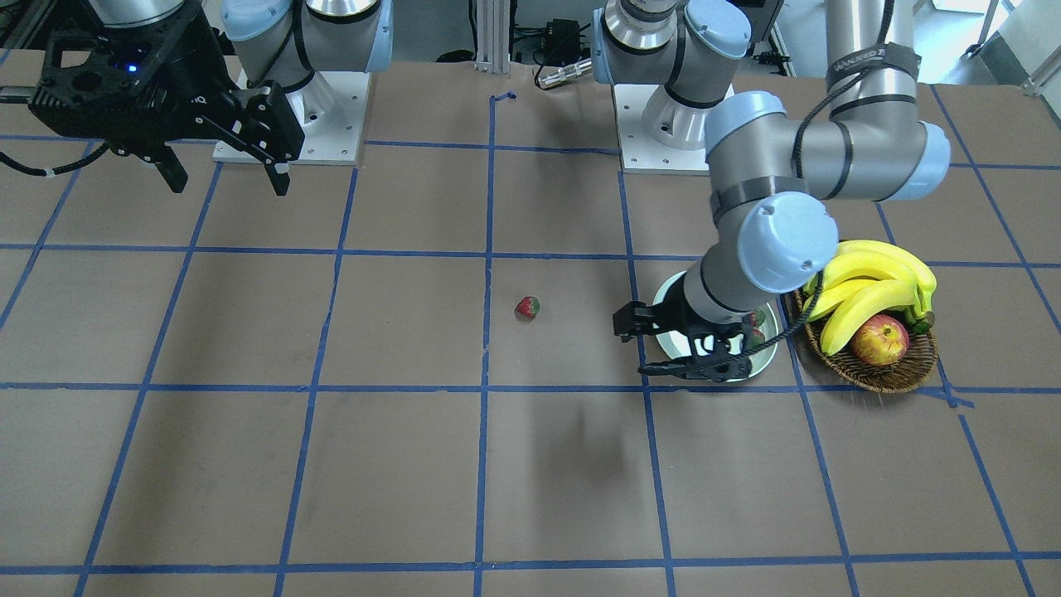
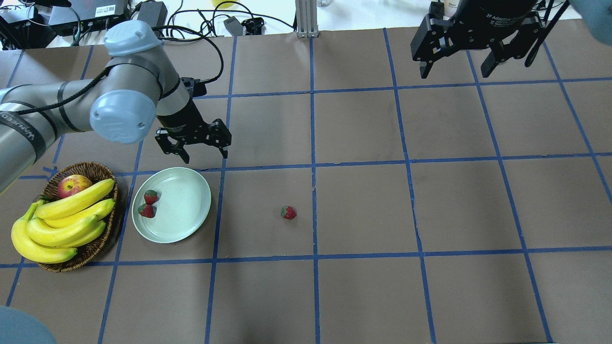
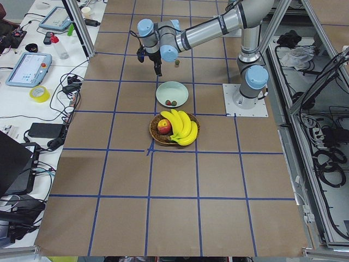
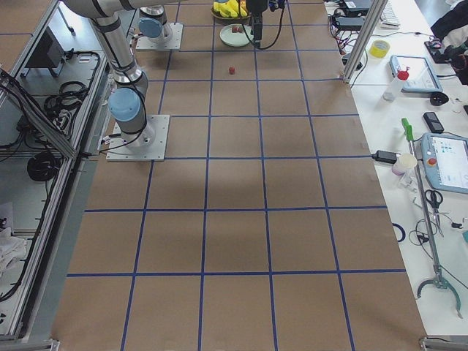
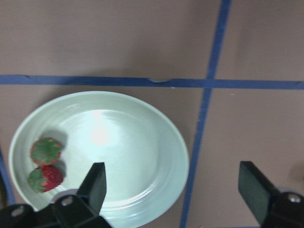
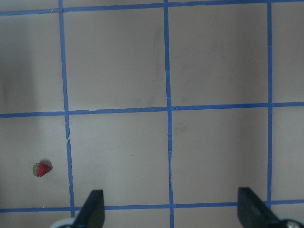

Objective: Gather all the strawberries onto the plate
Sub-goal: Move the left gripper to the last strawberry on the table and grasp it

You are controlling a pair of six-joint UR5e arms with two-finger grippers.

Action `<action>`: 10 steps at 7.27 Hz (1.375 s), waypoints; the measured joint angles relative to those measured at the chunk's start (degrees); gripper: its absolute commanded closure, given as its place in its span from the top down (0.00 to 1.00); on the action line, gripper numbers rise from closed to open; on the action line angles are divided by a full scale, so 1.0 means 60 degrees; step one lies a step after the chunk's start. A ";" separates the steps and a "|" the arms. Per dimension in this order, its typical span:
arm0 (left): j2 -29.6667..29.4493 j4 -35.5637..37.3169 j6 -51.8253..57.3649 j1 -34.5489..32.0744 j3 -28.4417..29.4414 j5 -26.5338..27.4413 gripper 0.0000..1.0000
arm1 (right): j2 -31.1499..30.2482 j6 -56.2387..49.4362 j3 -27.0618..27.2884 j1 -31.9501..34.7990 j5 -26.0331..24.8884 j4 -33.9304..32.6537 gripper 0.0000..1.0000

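The pale mint plate (image 2: 186, 205) lies left of centre, with two strawberries (image 2: 150, 196) (image 2: 147, 210) on its left part. A third strawberry (image 2: 288, 212) lies alone on the brown table, right of the plate. My left gripper (image 2: 204, 157) hovers open and empty over the plate's far edge. The left wrist view shows the plate (image 5: 137, 156), with both berries (image 5: 46, 150) (image 5: 45, 178) left of the spread fingers. My right gripper (image 2: 454, 75) is open and empty, raised at the far right. Its wrist view shows the lone strawberry (image 6: 42, 169) at lower left.
A brown wicker basket (image 2: 91, 171) with bananas (image 2: 62, 224) and an apple (image 2: 74, 185) stands close to the plate's left. In the front view my left arm covers most of the plate (image 1: 767, 352). The arm bases stand at the table's robot side.
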 measured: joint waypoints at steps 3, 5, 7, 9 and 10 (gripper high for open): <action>-0.0331 0.1916 -0.0955 -0.1565 -0.0819 -0.0627 1.00 | -0.0002 0.0004 0.0007 0.0005 0.0002 0.0001 1.00; -0.0503 0.3297 -0.1017 -0.1948 -0.1705 -0.0661 1.00 | -0.0004 0.0002 0.0001 0.0020 -0.0027 0.0002 1.00; -0.0536 0.3588 -0.1152 -0.2270 -0.2047 -0.0606 0.82 | -0.0009 0.0000 0.0008 0.0017 -0.0024 0.0011 1.00; -0.0550 0.3612 -0.1385 -0.2416 -0.2189 -0.0587 0.82 | -0.0013 -0.0006 0.0007 -0.0001 -0.0020 0.0015 1.00; -0.0551 0.3614 -0.1408 -0.2432 -0.2296 -0.0580 0.73 | -0.0019 -0.0009 0.0003 -0.0005 -0.0027 0.0019 1.00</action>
